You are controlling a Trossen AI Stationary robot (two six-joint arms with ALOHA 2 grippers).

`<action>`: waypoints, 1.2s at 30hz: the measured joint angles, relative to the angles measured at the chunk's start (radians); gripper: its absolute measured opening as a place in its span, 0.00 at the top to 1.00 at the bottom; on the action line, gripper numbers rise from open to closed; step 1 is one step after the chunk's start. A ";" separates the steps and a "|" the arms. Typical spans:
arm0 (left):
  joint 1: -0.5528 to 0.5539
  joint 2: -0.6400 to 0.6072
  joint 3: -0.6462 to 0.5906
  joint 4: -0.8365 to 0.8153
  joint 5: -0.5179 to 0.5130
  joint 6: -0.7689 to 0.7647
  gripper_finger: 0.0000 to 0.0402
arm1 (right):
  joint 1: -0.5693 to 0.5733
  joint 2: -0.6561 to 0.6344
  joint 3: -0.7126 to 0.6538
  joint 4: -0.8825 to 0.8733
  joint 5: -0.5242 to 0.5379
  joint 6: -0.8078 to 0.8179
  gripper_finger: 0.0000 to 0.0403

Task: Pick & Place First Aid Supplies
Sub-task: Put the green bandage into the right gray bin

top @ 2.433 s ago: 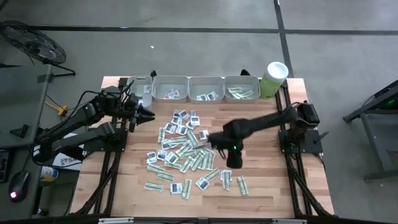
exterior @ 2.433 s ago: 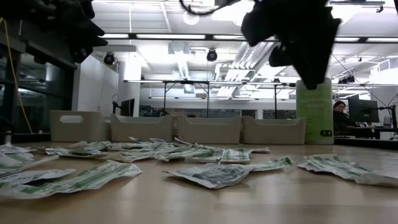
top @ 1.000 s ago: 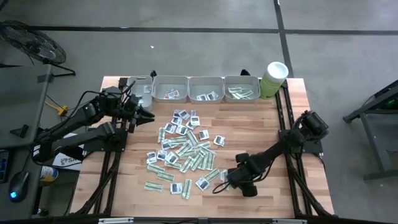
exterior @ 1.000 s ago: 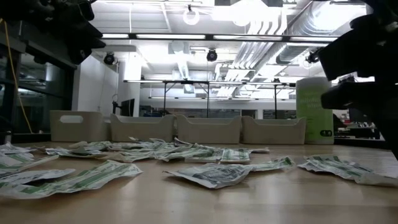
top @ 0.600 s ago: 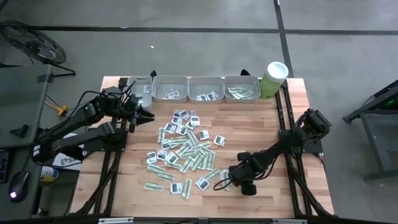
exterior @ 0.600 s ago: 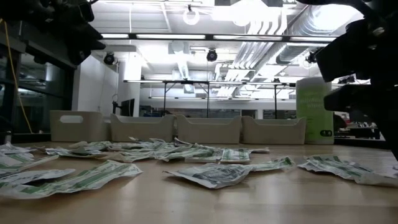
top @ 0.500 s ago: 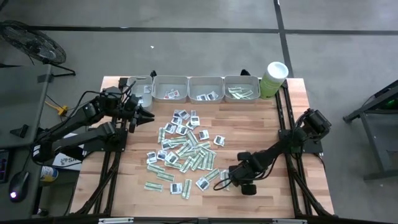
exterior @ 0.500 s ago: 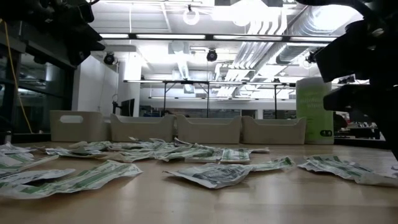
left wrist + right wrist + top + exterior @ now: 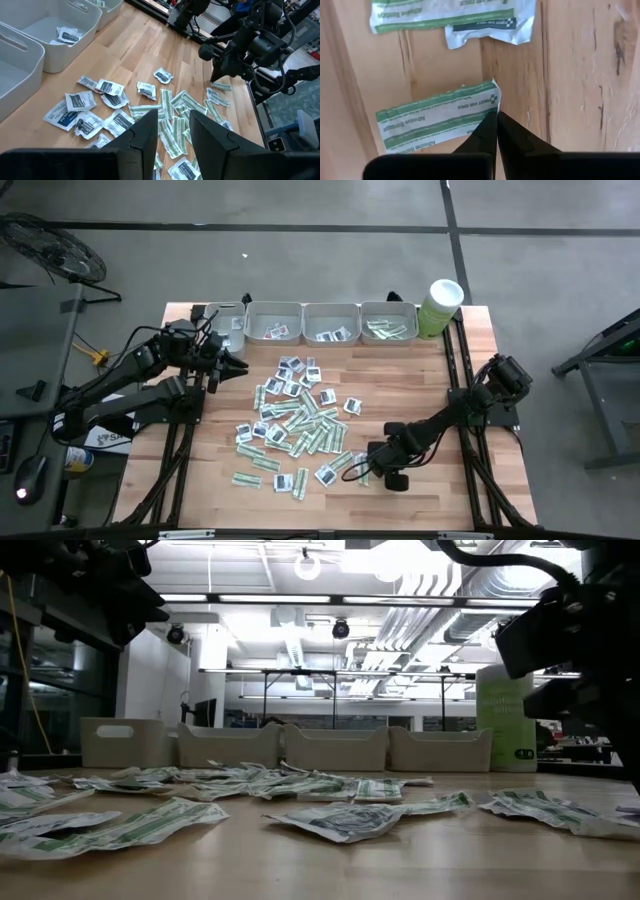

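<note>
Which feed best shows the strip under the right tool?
The right wrist view: the green-white strip fills part of the frame at the right tool, its print readable. The high view shows only a speck; in the low view I cannot pick it out.

low view: right tool (image 9: 600,650) cut by edge | tool tips out of frame | tray contents (image 9: 330,333) unreadable

The table (image 9: 430,380) was pale planked wood with visible grain, a dark knot and a smooth, faintly satin finish. The first aid supplies (image 9: 300,420) looked like thin crinkled paper sachets, matt, some white with green print, others white with dark marks; one strip sachet (image 9: 437,122) lay flat with a slight sheen. The trays (image 9: 330,322) were smooth grey matt plastic. The tub (image 9: 440,308) looked like pale green plastic with a white lid. The right gripper (image 9: 496,131) had matt black fingers
</note>
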 joint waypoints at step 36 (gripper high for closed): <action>0.000 0.000 0.000 0.001 0.003 -0.008 0.72 | -0.211 -0.425 -0.006 -0.117 0.365 0.442 1.00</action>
